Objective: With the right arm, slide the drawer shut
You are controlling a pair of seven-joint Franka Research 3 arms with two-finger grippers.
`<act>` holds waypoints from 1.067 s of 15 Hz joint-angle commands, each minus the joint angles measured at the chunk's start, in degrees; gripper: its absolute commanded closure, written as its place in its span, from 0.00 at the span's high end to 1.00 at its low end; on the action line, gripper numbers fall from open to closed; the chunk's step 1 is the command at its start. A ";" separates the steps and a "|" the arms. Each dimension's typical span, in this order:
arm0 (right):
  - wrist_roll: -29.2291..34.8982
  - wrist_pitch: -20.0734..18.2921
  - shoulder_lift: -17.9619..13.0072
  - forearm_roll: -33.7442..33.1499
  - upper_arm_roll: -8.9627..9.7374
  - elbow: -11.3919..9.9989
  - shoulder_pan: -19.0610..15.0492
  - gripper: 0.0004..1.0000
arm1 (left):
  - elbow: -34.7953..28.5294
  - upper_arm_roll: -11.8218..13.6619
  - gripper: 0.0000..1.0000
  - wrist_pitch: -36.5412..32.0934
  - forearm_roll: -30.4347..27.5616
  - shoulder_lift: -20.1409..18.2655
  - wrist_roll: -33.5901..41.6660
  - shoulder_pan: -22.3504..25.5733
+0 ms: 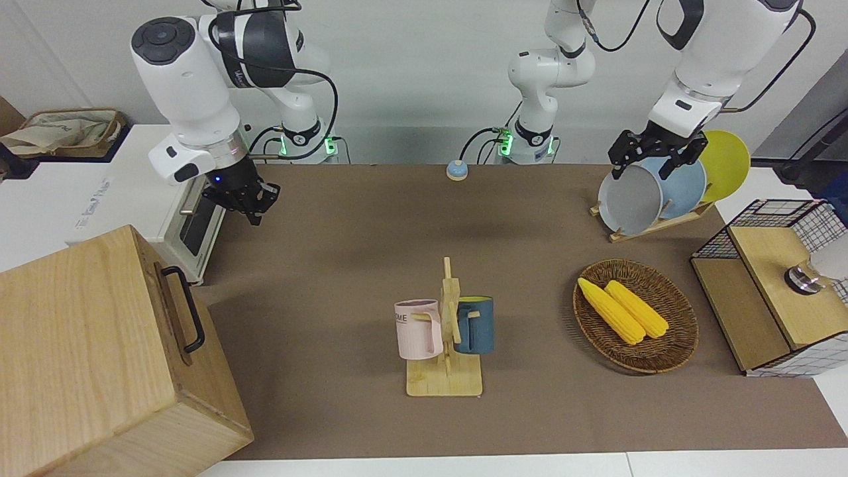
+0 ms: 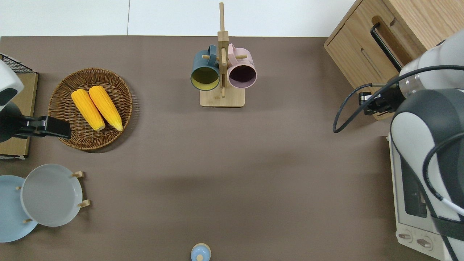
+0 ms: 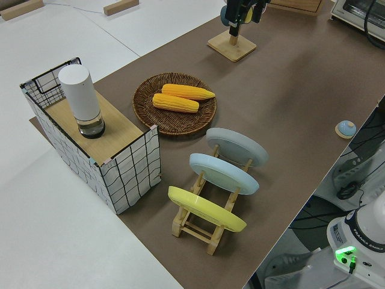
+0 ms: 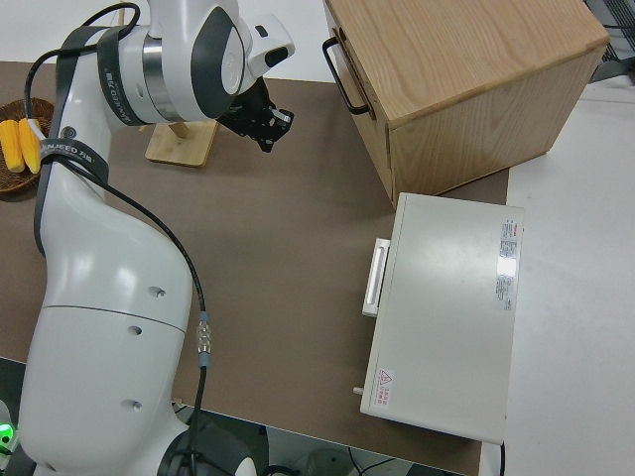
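Note:
The drawer point(image 1: 177, 311) point(image 2: 362, 54) point(image 4: 362, 109) is a light-wood front with a black loop handle point(image 1: 185, 308) set in the big pale wooden box point(image 1: 79, 351) at the right arm's end of the table. Its front lies close against the box face and stands out only slightly. My right gripper point(image 1: 250, 202) point(image 2: 369, 103) point(image 4: 270, 124) hangs in the air with a blue light at its wrist. It is over the table beside the end of the drawer front that is nearer to the robots, and it touches nothing. The left gripper point(image 1: 641, 165) is parked, open.
A white oven point(image 1: 192, 225) stands against the box, nearer to the robots. A mug rack point(image 1: 445, 331) with two mugs is mid-table. Toward the left arm's end are a basket point(image 1: 676, 351) of corn, a plate rack point(image 1: 652, 225) and a wire-mesh box point(image 1: 768, 285).

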 commanded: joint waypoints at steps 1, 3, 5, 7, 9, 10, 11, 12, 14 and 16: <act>-6.88 -1.05 -2.27 1.50 0.99 -1.46 -2.41 0.00 | 1.49 -0.37 0.99 -1.13 0.98 0.65 0.55 0.22; -7.06 -1.05 -2.71 1.24 1.07 -1.11 -2.32 0.00 | 1.40 -0.37 0.99 -1.13 0.98 0.65 0.55 0.22; -6.71 -1.05 -2.71 0.80 1.78 -0.32 -2.32 0.11 | 1.49 -0.37 0.99 -1.13 0.98 0.65 0.55 0.22; -6.19 -1.05 -2.71 0.79 1.78 -0.23 -2.41 0.29 | 1.49 -0.37 0.99 -1.13 0.98 0.65 0.55 0.22; -6.01 -1.05 -2.71 0.71 1.78 -0.23 -2.41 0.99 | 1.49 -0.37 0.99 -1.13 0.98 0.65 0.55 0.22; -6.18 -1.05 -2.71 0.71 1.78 -0.23 -2.50 0.98 | 1.49 -0.37 0.99 -1.13 0.98 0.65 0.55 0.22; -6.36 -1.05 -2.71 0.79 1.87 -0.23 -3.11 0.98 | 1.40 -0.37 0.99 -1.13 0.98 0.65 0.55 0.22; -6.62 -1.13 -2.80 0.97 1.87 -0.23 -3.63 0.98 | 1.49 -0.37 0.99 -1.13 0.98 0.65 0.55 0.22; -6.98 -1.05 -2.97 0.97 2.56 -0.14 -3.90 0.98 | 1.49 -0.37 0.99 -1.13 0.98 0.65 0.55 0.22; -6.71 -1.13 -3.50 0.62 5.80 -0.23 -5.57 0.99 | 1.49 -0.37 0.99 -1.13 0.98 0.65 0.55 0.22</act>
